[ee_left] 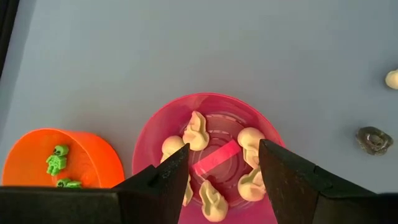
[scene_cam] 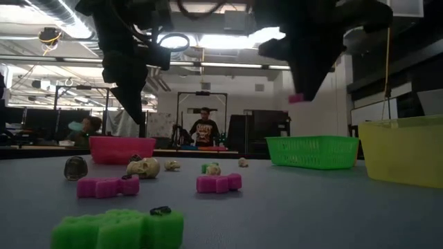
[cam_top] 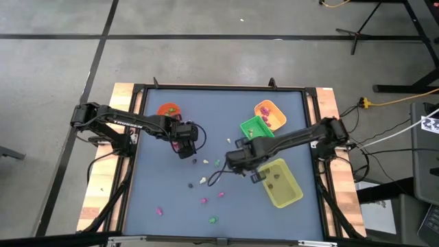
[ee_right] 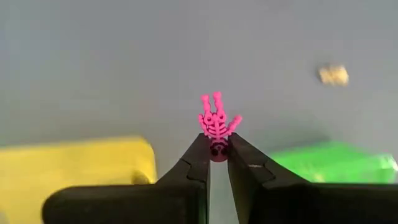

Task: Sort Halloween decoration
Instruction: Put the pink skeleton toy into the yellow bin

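My right gripper is shut on a tiny pink skeleton and hangs over the table's middle, left of the yellow tray. In the low view the skeleton shows well above the table. My left gripper stands open above the pink cup, which holds several cream skulls and a pink piece. Beside it, the orange cup holds green skeletons. More pink, green, cream and dark trinkets lie scattered on the blue mat toward the near edge. My right gripper pinches the pink skeleton by its head end between the two fingertips. The fingers come from above, pointing down. The skeleton sticks out sideways from them, about level with the fingertips, lifted clear of the table.
The green tray and the orange tray sit at the far right, the yellow tray nearer. In the low view, pink and green foam pieces and a cream skull lie close by. People stand in the room beyond.
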Robot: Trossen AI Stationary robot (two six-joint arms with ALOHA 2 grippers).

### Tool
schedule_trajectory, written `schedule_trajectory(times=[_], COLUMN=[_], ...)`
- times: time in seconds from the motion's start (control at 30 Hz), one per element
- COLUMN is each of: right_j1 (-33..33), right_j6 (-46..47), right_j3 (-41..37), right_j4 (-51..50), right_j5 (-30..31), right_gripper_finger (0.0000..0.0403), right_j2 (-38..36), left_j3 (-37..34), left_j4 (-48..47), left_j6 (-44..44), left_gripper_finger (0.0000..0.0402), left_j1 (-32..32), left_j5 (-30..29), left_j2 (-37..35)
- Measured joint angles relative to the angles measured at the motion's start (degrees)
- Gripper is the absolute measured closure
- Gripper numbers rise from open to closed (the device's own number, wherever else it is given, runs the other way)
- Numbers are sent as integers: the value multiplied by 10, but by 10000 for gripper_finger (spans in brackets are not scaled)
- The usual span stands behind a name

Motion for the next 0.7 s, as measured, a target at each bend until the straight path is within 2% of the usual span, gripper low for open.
schedule_trajectory(times=[0.27, 0.7], right_j1=[-75, -265], right_j6=[1, -3], right_j3=[0, -21], right_j4=[-85, -111], right_j5=[24, 24], right_gripper_finger=[369, 369], right_j2=[-52, -72], left_j3=[0, 62], left_j4=[-2, -142], left_j6=[0, -5], left_gripper_finger=[227, 227], left_j1=[0, -14], left_j5=[11, 166], left_j2=[0, -2])
